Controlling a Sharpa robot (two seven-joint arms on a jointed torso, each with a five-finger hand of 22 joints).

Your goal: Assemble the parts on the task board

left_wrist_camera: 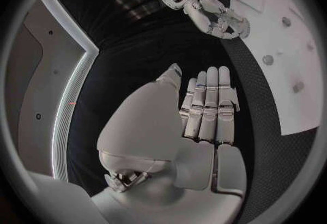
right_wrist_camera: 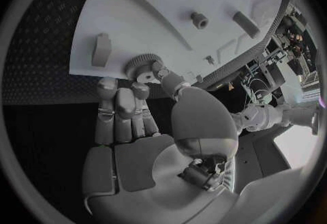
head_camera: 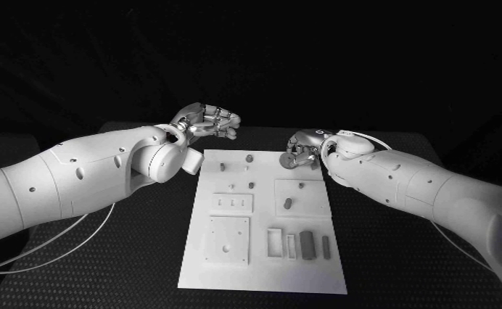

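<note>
While the right hand [head_camera: 301, 151] sits at the far right corner of the white board [head_camera: 262, 269], about one o'clock from the board's middle, it pinches a small round wheel with teeth [right_wrist_camera: 141, 64] between its thumb and a finger. The wrist view shows the wheel right at the board's edge, with the other fingers [right_wrist_camera: 117, 105] lying close together just off the board. The wheel looks partly over the edge, so I cannot tell if it rests on the board or hangs in the hold.

The left hand [head_camera: 210, 122] floats off the board's far left corner, near eleven o'clock. Its fingers [left_wrist_camera: 207, 105] are straight and side by side, and it holds nothing.

More small pieces stay on the board. Some little pegs [head_camera: 250, 157] stand near the far end, at twelve o'clock. A few long blocks [head_camera: 307, 244] lie near the close end, around five o'clock.

I think the job has only begun, since most pieces sit loose. What could go wrong? The wheel is small and held only by the tips, so it could slip and roll off the edge onto the black table [head_camera: 397, 251]. It could also tip and miss its peg. A moving hand could knock the little pegs nearby.
</note>
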